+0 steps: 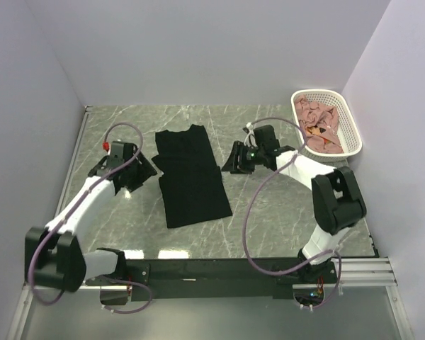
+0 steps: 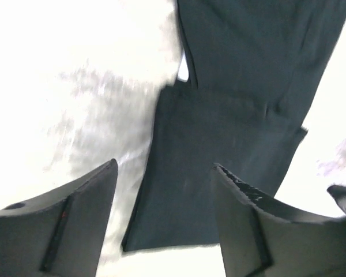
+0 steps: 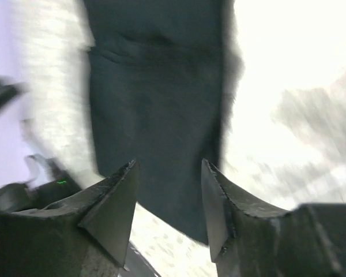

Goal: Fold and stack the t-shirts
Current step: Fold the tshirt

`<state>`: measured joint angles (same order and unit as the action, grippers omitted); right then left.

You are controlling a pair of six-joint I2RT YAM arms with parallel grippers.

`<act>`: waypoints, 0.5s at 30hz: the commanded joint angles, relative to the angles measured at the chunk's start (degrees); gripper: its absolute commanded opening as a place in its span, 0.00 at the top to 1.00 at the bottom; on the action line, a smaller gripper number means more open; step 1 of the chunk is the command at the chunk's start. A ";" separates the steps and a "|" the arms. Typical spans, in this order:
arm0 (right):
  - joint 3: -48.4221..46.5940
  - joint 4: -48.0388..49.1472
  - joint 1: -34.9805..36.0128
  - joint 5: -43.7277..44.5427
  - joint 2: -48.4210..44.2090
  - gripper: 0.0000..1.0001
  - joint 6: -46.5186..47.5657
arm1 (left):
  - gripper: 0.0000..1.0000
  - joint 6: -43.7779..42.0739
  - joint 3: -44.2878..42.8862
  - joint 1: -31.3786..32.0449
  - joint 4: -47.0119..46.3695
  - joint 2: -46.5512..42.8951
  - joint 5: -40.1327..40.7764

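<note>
A black t-shirt (image 1: pixel 191 176) lies flat on the marble table, folded into a long narrow strip that runs from far to near. Pink t-shirts (image 1: pixel 319 124) are heaped in the white basket at the far right. My left gripper (image 1: pixel 150 164) hovers at the black shirt's left edge, jaws open, with nothing between them; in its wrist view the black cloth (image 2: pixel 219 115) lies below the open fingers (image 2: pixel 164 167). Beside the shirt's right edge my right gripper (image 1: pixel 228 161) also stands open and holds nothing; its wrist view shows the shirt (image 3: pixel 155 98) beneath the gap (image 3: pixel 170 164).
The white lattice basket (image 1: pixel 350 120) stands at the far right corner against the wall. Walls close in the table on the left, back and right. Both arms' cables loop above the table near each gripper.
</note>
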<state>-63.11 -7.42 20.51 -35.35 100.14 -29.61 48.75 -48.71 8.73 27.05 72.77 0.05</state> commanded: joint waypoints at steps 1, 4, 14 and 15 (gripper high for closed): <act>4.30 -13.31 3.30 15.19 -4.94 0.45 4.20 | 0.28 -1.03 0.01 5.31 10.91 -6.56 8.11; 7.21 -17.35 8.39 20.66 -8.81 0.44 3.16 | 0.27 1.34 2.12 9.88 14.86 -10.27 9.88; 8.27 -21.58 19.91 29.20 -7.86 0.46 -2.74 | 0.27 9.60 11.44 21.41 15.59 -14.24 6.54; 8.01 -21.50 20.35 29.03 -6.81 0.46 -3.26 | 0.27 10.30 12.14 22.02 15.23 -14.06 6.10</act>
<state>-53.98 -27.75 39.59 -10.20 92.75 -30.65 55.44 -37.60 28.93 42.74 59.72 6.79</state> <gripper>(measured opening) 0.541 0.733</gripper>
